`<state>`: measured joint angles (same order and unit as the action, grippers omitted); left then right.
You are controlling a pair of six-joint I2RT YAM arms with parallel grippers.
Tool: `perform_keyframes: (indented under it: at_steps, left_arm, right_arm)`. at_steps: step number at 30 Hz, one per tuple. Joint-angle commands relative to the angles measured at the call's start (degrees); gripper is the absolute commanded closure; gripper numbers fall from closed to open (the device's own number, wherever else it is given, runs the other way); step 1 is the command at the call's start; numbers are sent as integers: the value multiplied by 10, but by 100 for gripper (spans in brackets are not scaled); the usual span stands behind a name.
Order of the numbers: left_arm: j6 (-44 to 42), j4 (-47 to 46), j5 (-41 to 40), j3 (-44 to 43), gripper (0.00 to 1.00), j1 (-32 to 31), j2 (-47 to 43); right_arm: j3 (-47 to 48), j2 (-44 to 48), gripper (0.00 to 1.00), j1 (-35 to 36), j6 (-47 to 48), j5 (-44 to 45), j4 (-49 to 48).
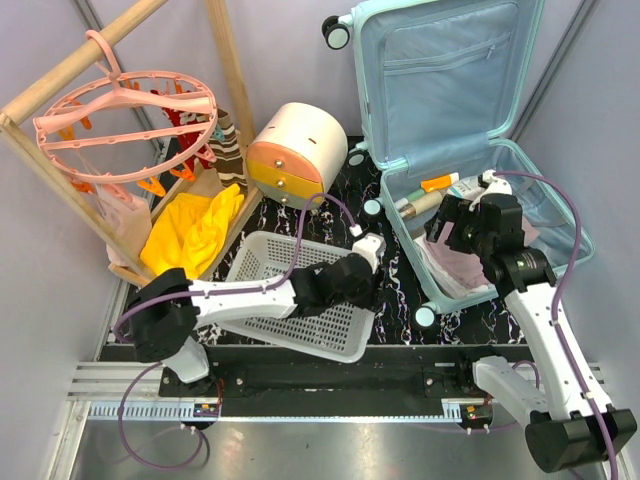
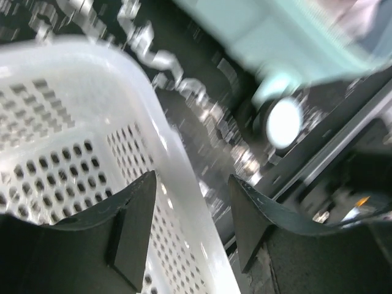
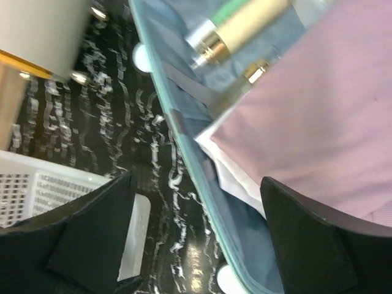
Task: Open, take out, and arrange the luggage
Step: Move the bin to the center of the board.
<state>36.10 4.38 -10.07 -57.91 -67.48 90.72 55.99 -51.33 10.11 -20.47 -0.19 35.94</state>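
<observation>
Luggage (image 1: 440,90) lies opened at the right of the black marbled tabletop (image 1: 395,290). Its pale mint base is flat and its lid stands upright beyond, showing blue lining with a zip pocket.

Nearest the arm bases, the white perforated basket (image 1: 300,238) sits below and behind the left gripper (image 1: 365,245). In the left wrist view the left gripper (image 2: 191,177) has its jaws partly apart and clamps nothing. The basket's rim (image 2: 159,122) runs under the gap and off to the left finger's side. Ahead of the jaws and toward the right finger are a white wheel (image 2: 283,121) and the luggage's mint shell (image 2: 306,37), both blurred.

The right gripper (image 1: 447,225) hangs over the left part of the luggage base. In the right wrist view its jaws (image 3: 196,177) stand wide apart with nothing between them. The luggage's edge (image 3: 174,141) crosses the gap. On the right finger's side lies a folded pink cloth (image 3: 318,116) over something white. Ahead of the jaws is a cream-coloured tube (image 3: 245,24) with a gold collar. On the left finger's side, a corner of the basket (image 3: 37,184) shows.

Farther off, left of both grippers, a cream-and-orange drawer box (image 1: 295,150) stands just beyond the basket. Beyond that, a wooden rack (image 1: 230,60) carries a round pink clip hanger (image 1: 125,110), with a yellow cloth (image 1: 190,230) below it.
</observation>
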Motion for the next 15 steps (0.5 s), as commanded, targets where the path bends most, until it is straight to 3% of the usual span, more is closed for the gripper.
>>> perform_keyframes:
  at_steps: [1,6,11,15]
  left_arm:
    - [27,-117,23,-26,46,9,22]
    - [61,-270,24,-3,44,28,40]
    - [78,-336,69,-16,44,47,76]
    - [71,-356,67,-28,44,57,83]
  right_arm:
    - [21,-30,12,1,29,54,55]
    - [10,-36,21,1,39,73,62]
    - [-2,-80,25,2,45,77,62]
    - [-9,-95,34,9,56,78,54]
